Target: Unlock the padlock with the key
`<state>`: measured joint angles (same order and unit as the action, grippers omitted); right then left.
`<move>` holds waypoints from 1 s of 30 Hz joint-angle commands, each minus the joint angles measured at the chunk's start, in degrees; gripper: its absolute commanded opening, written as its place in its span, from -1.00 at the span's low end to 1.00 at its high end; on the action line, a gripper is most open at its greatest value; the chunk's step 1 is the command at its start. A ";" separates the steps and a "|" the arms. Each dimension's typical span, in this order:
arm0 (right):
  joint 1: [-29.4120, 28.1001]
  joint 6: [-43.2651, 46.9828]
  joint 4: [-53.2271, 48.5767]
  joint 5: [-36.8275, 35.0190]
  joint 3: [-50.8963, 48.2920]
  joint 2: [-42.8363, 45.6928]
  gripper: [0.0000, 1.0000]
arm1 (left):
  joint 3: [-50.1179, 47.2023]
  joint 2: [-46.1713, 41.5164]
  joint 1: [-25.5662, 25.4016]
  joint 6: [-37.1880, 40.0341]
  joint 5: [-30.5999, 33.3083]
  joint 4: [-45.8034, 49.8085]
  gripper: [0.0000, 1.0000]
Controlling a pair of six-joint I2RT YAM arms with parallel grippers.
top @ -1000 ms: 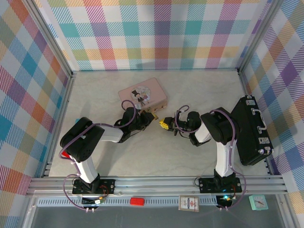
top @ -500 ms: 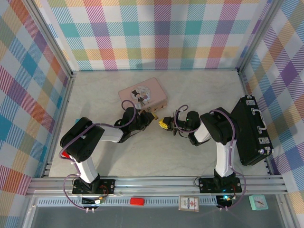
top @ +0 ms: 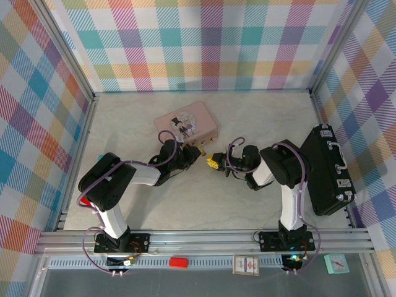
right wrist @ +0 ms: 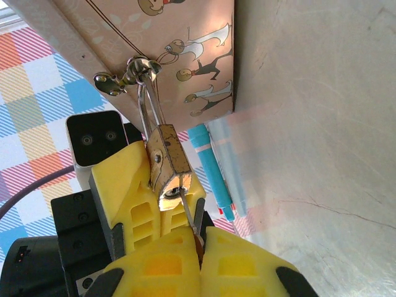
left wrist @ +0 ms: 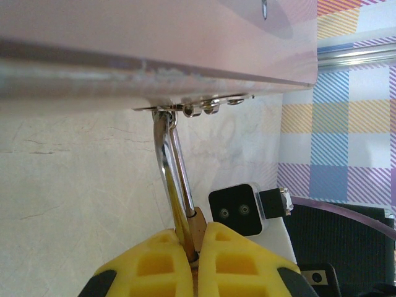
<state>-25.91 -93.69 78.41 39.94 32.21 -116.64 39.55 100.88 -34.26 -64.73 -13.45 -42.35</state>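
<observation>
Between the yellow fingers of the left gripper sits the padlock, its silver shackle running away from that gripper to the clasp of the pink tin on the bench. The step in hand looks like turning the key, whose thin blade meets the keyhole just ahead of the right gripper. To do it well, the left side should brace the brass body without wrenching the shackle, while the right rolls about the key's own axis, pressing lightly inward so the blade neither bends nor slips out. The left gripper is clenched on the padlock body; the right gripper is pinched tight on the key's head.
</observation>
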 commanded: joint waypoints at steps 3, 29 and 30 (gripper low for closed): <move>-0.27 -0.29 2.18 -0.83 1.54 -0.44 -1.00 | 0.97 -1.72 -0.98 -2.42 -2.63 -8.04 -1.00; -0.08 -1.74 2.18 -3.02 0.74 1.11 -1.00 | -0.36 -2.14 -1.49 -2.68 -1.75 -9.12 -1.00; -0.10 -1.84 2.18 -3.28 0.62 1.16 -1.00 | -0.35 -2.03 -1.60 -2.68 -1.75 -9.16 -1.00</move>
<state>-25.89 -94.56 78.41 39.48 32.36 -116.62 39.51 100.88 -34.54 -64.75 -12.78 -42.41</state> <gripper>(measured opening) 0.055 0.053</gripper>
